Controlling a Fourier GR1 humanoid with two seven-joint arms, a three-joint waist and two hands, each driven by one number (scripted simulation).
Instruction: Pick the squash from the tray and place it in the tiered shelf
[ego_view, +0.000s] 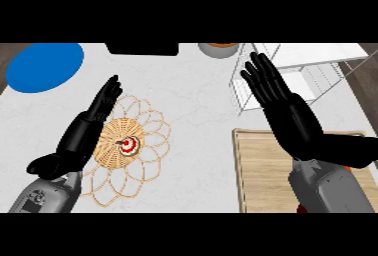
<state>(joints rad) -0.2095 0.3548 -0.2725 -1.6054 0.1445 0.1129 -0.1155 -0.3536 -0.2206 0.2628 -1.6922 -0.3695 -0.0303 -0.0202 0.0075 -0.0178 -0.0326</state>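
A woven wicker placemat (151, 125) with a looped rim lies on the white counter at centre left. At its middle sits a small round red and white thing (128, 145) with a short stem; it is the only thing on the placemat. My left hand (83, 132) is open, fingers straight and pointing away, over the placemat's left part and just left of that thing. My right hand (289, 117) is open too, fingers straight, raised in front of the white wire tiered shelf (314, 75) at the upper right. Neither hand holds anything.
A wooden tray lies at the lower right, partly under my right forearm. A blue plate (44, 67) sits at the upper left. A black object (144, 48) and a grey bowl (219, 50) stand along the far edge.
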